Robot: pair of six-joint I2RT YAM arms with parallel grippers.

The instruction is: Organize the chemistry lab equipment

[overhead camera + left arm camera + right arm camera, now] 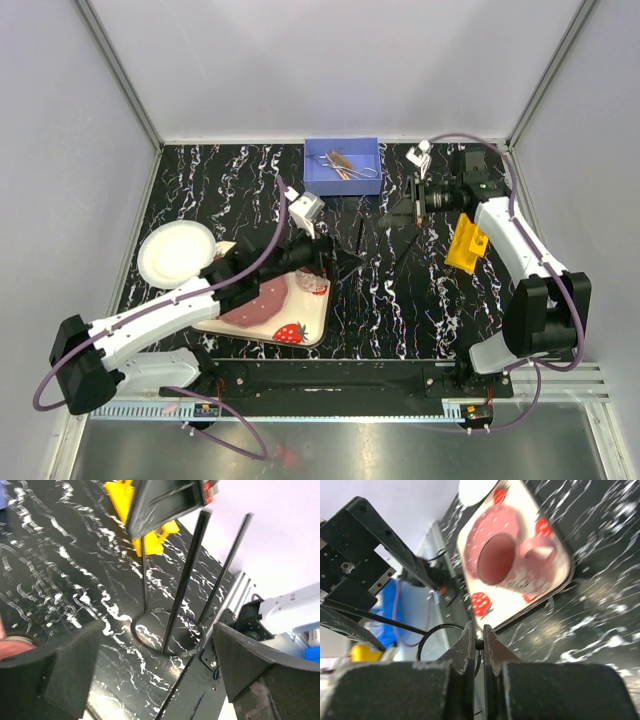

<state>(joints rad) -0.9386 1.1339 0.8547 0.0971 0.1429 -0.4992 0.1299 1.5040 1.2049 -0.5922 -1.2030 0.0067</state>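
Note:
A black wire stand, a ring point(150, 614) with thin dark tubes point(186, 575) as legs, is tilted over the black marbled table. My right gripper point(479, 644) is shut on one of its legs near the free end; in the top view it point(402, 205) sits at the back right. My left gripper point(155, 655) is open and empty, with the ring just ahead of its jaws; in the top view it point(338, 262) is at mid-table. The yellow holed rack point(465, 243) lies right of centre. A tan wooden clamp point(340, 159) and metal forceps point(355, 172) lie in the blue bin point(372, 185).
A strawberry-print tray point(300, 332) with a pink plate and cup point(497, 560) lies under my left arm at the front. A white bowl point(175, 252) sits at the left. The walls of the enclosure close in the table on three sides.

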